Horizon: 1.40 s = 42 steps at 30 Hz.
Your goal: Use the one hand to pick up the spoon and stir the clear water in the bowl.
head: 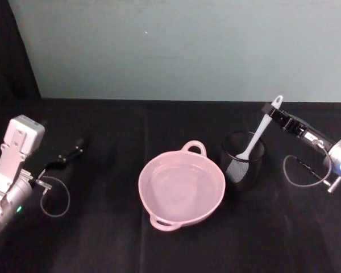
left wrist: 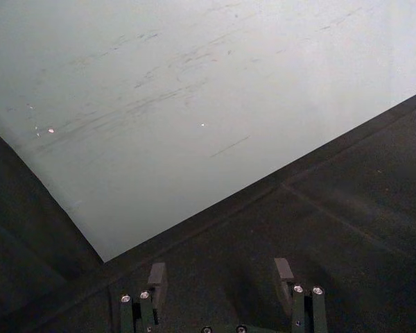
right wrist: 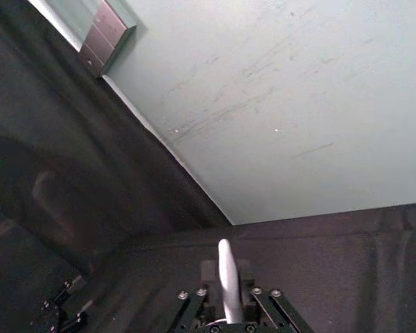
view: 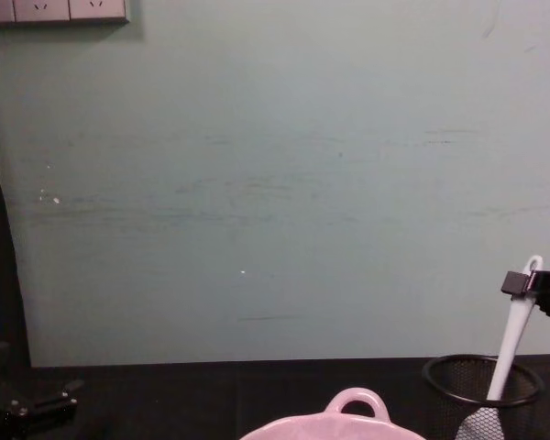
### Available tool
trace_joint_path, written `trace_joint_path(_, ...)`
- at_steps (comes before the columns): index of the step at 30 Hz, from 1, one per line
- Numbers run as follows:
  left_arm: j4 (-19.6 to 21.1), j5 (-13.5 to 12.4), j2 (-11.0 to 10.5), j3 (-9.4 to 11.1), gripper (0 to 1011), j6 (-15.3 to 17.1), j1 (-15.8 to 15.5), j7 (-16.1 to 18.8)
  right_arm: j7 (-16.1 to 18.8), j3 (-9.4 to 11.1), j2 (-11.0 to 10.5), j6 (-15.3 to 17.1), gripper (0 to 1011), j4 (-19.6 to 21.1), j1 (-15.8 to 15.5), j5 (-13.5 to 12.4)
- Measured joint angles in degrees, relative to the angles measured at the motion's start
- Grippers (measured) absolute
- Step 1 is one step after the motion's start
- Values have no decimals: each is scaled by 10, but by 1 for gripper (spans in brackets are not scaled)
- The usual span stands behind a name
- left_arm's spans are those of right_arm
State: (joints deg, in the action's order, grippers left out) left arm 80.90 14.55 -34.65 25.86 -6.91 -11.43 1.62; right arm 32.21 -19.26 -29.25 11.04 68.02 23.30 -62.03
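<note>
Jaws: we see the right gripper [head: 271, 111] closed on the spoon [head: 259, 133] near its holed handle end; the left gripper [head: 74, 152] hangs parted and empty, far left.
Table [head: 102, 239]: we find open black cloth all round the bowl [head: 182, 187].
Bowl: one, pink, centre; we cannot make out water.
Mesh cup [head: 253, 173]: one, just right of the bowl, holding the spoon's blade.
Spoon: one, white, leaning.

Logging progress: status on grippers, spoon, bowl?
Right gripper shut on long white spoon, blade in black mesh cup. Left gripper open, parked left. Pale pink round bowl beside cup, nothing between.
</note>
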Motion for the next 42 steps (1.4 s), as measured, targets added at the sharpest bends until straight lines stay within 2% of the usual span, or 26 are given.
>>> trace_joint_path(4, 0, 0, 0, 0, 1005, 0, 0, 0, -8, -5, -8, -12, 130, 15, -4, 6)
trace_joint_path(8, 0, 0, 0, 0, 1005, 0, 0, 0, -19, -10, -20, -37, 123, 46, -11, 28)
trace_joint_path(10, 0, 0, 0, 0, 1005, 0, 0, 0, -27, -13, -34, -61, 124, 81, -18, 57)
trace_joint_path(14, 0, 0, 0, 0, 1005, 0, 0, 0, -40, -14, -47, -85, 124, 118, -22, 96)
trace_joint_path(15, 0, 0, 0, 0, 1005, 0, 0, 0, -46, -15, -54, -95, 123, 135, -23, 116)
trace_joint_path(17, 0, 0, 0, 0, 1005, 0, 0, 0, -52, -16, -60, -105, 123, 151, -24, 137)
trace_joint_path(18, 0, 0, 0, 0, 1005, 0, 0, 0, -57, -16, -66, -112, 124, 168, -23, 156)
trace_joint_path(24, 0, 0, 0, 0, 1005, 0, 0, 0, -70, -13, -85, -123, 123, 220, -22, 206)
trace_joint_path(31, 0, 0, 0, 0, 1005, 0, 0, 0, -73, -1, -93, -115, 123, 257, -27, 223)
trace_joint_path(42, 0, 0, 0, 0, 1005, 0, 0, 0, -74, 0, -93, -113, 124, 257, -27, 222)
